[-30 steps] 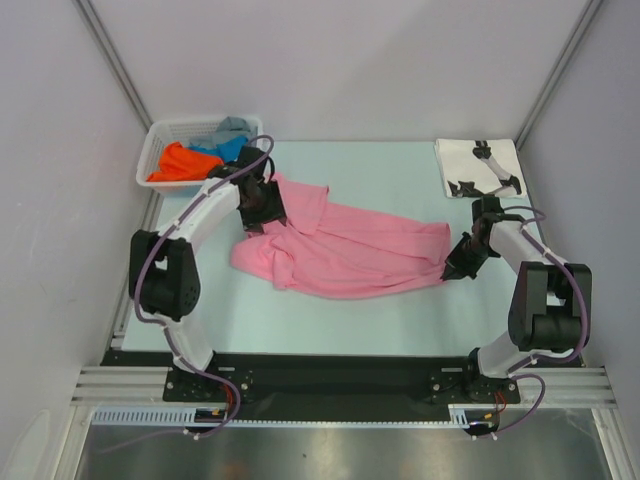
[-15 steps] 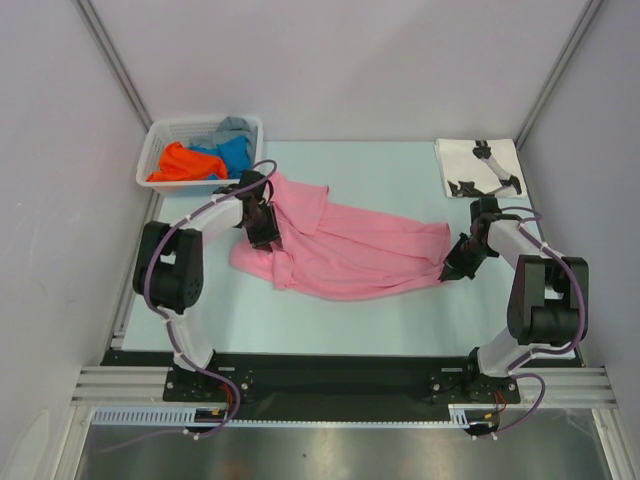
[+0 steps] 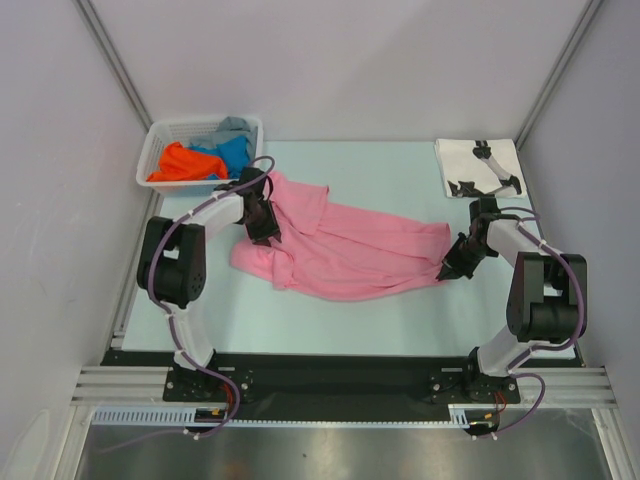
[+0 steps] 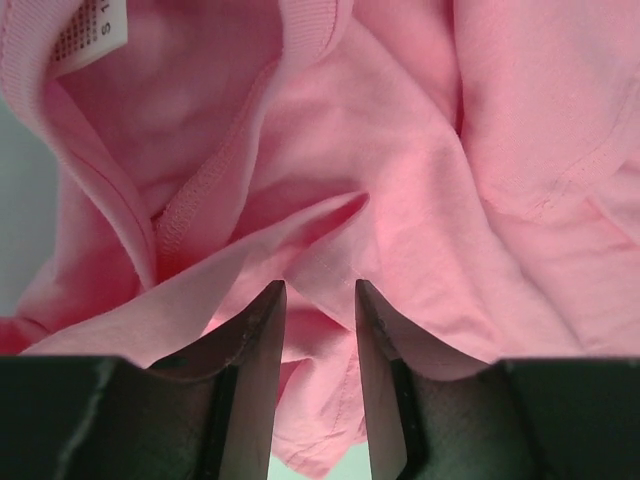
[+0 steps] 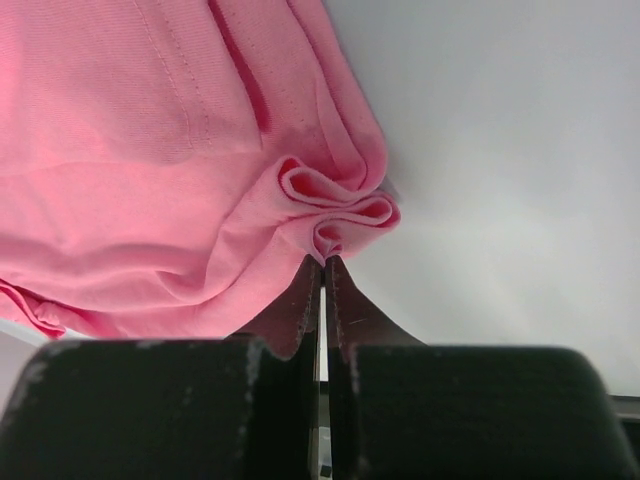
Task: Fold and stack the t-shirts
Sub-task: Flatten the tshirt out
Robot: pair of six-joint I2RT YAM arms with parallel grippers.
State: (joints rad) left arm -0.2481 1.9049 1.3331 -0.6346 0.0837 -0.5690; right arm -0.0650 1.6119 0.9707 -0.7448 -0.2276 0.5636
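Observation:
The pink t-shirt (image 3: 340,250) lies crumpled across the middle of the table, collar end to the left. My left gripper (image 3: 262,222) presses down on its collar end. In the left wrist view a fold of the pink t-shirt (image 4: 420,200) runs between the partly closed jaws of that gripper (image 4: 320,285), beside the collar and its white label (image 4: 90,30). My right gripper (image 3: 447,268) sits at the shirt's right end. In the right wrist view this gripper (image 5: 324,260) is shut on a bunched corner of the pink hem (image 5: 335,205).
A white lattice basket (image 3: 160,135) at the back left holds an orange t-shirt (image 3: 178,162), a blue one (image 3: 235,152) and a grey one (image 3: 233,126). A folded white t-shirt with black print (image 3: 478,167) lies at the back right. Grey walls close in both sides.
My left arm dropped lower and its gripper shifted slightly toward me on the collar end, jaws narrowing around a fold. My right gripper stayed shut on the hem and barely moved.

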